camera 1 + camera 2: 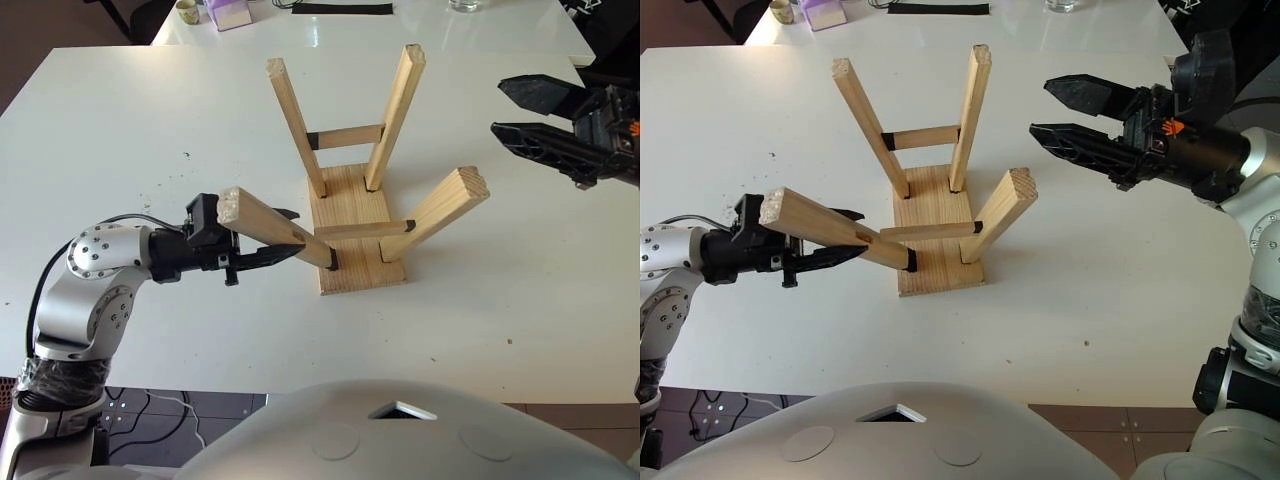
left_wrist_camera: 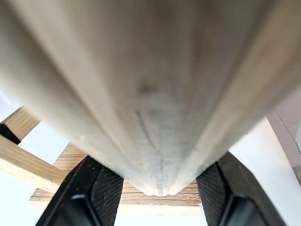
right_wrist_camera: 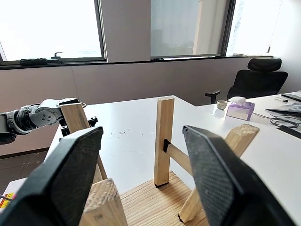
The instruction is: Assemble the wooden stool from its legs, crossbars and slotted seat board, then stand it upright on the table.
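The left gripper (image 1: pixel 272 238) is pinched across the near-left leg (image 1: pixel 262 222) about midway along it. In the left wrist view a black pad (image 2: pixel 101 188) is seen pressed on each side of the wood. The grip is judged to be for steadying that leg or pressing it into the seat board (image 1: pixel 348 198) — the leg leans out toward the robot's left. It is tied by the near crossbar (image 1: pixel 362 229) to the near-right leg (image 1: pixel 447 208), which leans the other way.

The right gripper (image 1: pixel 1043 108) is held in the air to the right of the stool, well apart from it. Its jaws are spread wide, with nothing between them and nothing touched — probably it is kept ready for the near-right leg.

The seat board is laid flat on the table (image 1: pixel 150 130) with the legs upward, presumably so that its slots can be reached from above. The far legs (image 1: pixel 296 125) are stood in it, linked by the far crossbar (image 1: pixel 350 136). Turning the stool upright is not yet done.
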{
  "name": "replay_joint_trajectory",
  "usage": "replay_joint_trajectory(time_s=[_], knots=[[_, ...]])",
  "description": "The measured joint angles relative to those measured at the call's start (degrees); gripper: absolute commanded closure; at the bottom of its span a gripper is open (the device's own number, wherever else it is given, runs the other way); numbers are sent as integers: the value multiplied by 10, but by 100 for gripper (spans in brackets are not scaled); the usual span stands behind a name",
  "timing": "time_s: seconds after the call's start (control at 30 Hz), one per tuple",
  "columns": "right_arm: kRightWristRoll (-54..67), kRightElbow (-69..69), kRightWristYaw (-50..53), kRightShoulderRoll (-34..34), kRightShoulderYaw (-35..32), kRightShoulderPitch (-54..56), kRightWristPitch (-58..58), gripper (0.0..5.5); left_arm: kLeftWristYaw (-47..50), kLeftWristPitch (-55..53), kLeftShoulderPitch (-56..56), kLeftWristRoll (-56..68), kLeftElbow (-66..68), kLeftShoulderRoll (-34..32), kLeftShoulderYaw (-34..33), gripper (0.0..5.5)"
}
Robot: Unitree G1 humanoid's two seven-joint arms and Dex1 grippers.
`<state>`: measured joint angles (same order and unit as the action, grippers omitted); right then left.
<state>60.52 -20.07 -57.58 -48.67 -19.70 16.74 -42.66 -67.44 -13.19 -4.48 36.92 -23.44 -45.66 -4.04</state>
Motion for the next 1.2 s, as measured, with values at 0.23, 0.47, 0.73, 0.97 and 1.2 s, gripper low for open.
replay_joint_trajectory(time_s=[0.23,0.47,0.73,0.97,1.2], knots=[[0,-4,2,4,0,-6,1,237,-5,30,30,-12,18,-22,33,347],[-5,-22,4,12,11,-15,5,237,26,-34,120,-19,66,-24,76,347],[-9,-33,3,16,20,-19,9,237,26,-36,175,-23,112,-24,115,347],[-9,-41,5,31,29,-20,17,237,26,-37,231,-27,164,-10,149,347],[-9,-47,5,35,38,-23,21,237,28,-36,257,-30,194,-1,163,347]])
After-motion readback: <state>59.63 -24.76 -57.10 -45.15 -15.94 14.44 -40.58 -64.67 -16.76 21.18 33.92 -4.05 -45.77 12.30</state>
